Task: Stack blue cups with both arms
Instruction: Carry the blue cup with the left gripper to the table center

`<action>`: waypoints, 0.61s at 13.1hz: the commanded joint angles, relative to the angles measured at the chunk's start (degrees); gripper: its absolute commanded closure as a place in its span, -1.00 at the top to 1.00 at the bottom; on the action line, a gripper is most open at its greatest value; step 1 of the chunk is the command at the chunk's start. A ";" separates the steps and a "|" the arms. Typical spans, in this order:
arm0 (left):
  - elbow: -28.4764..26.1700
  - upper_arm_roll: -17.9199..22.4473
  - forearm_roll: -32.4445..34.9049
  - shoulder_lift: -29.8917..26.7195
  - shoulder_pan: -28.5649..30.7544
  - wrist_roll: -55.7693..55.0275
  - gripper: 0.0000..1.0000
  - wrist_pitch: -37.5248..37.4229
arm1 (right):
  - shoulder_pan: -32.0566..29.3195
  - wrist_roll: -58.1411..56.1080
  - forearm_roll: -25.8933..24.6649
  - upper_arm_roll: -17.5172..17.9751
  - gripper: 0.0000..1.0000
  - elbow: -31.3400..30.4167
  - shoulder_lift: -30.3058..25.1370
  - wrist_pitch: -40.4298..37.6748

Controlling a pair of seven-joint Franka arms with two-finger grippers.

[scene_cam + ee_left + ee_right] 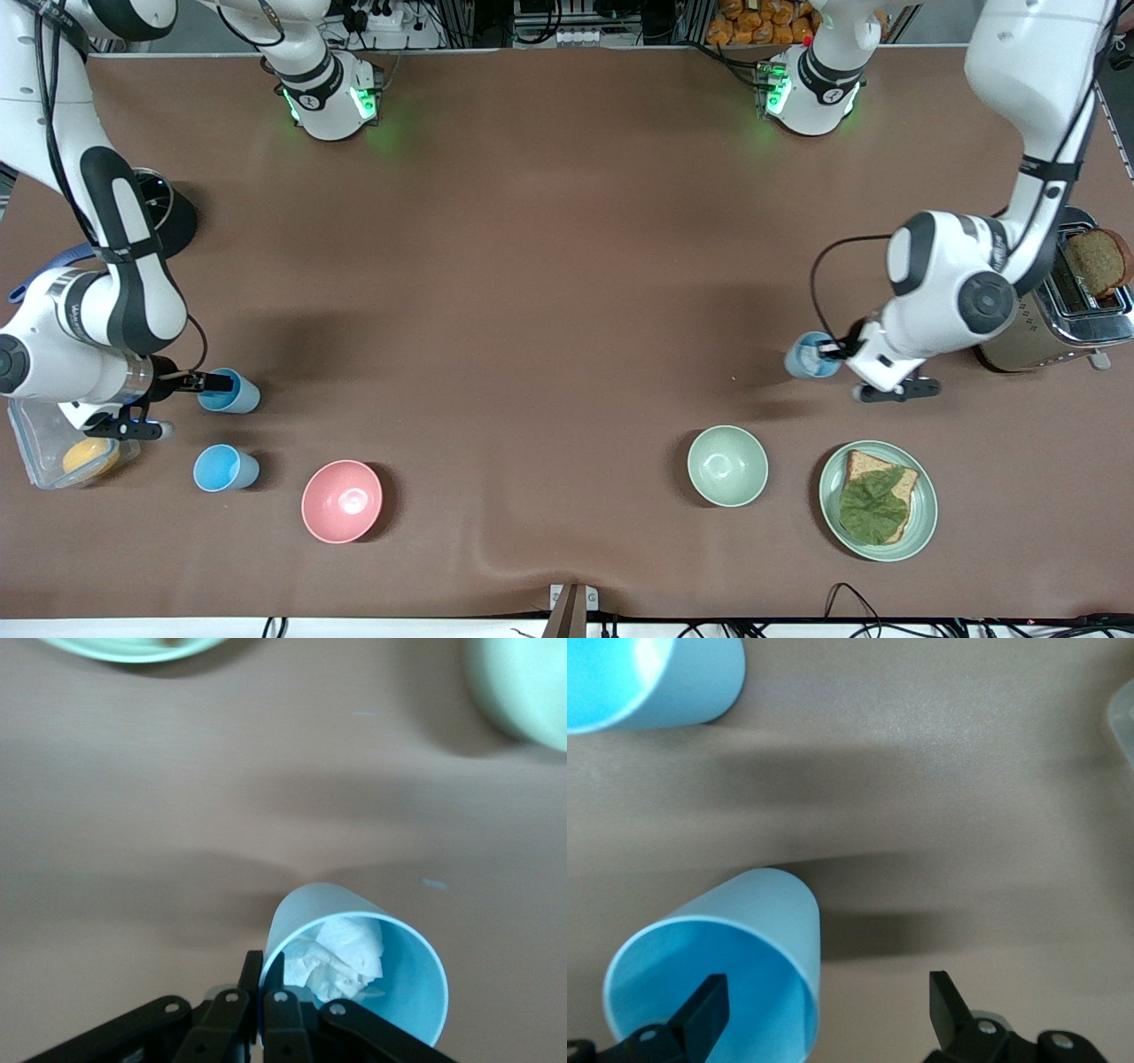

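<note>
So there are three blue cups on the table; the left gripper [831,347] is pinched onto the rim of one cup [808,355] near the toaster [1059,310], and that cup has crumpled white paper [341,955] inside; the right gripper [213,383] sits at a second cup [232,392] with its fingers spread, one finger [709,1010] inside the cup and the other outside, not squeezing; the third cup [223,468] stands nearer the front camera, beside the pink bowl [342,501]; the pale green bowl [727,465] sits by a plate [921,523] with bread and lettuce.
</note>
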 commanded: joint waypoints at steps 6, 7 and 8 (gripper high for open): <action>8.48 -7.16 1.24 3.15 -18.16 -36.98 -1.00 -6.49 | -0.55 0.44 0.19 0.42 -1.00 1.50 1.76 -0.17; 9.36 -7.24 1.24 4.29 -19.57 -38.91 -1.00 -6.41 | -0.47 0.44 0.11 0.42 -1.00 1.67 1.58 -0.26; 9.97 -7.24 1.15 5.17 -21.50 -41.54 -1.00 -5.97 | -0.47 0.35 0.11 0.42 -1.00 1.85 1.41 -0.26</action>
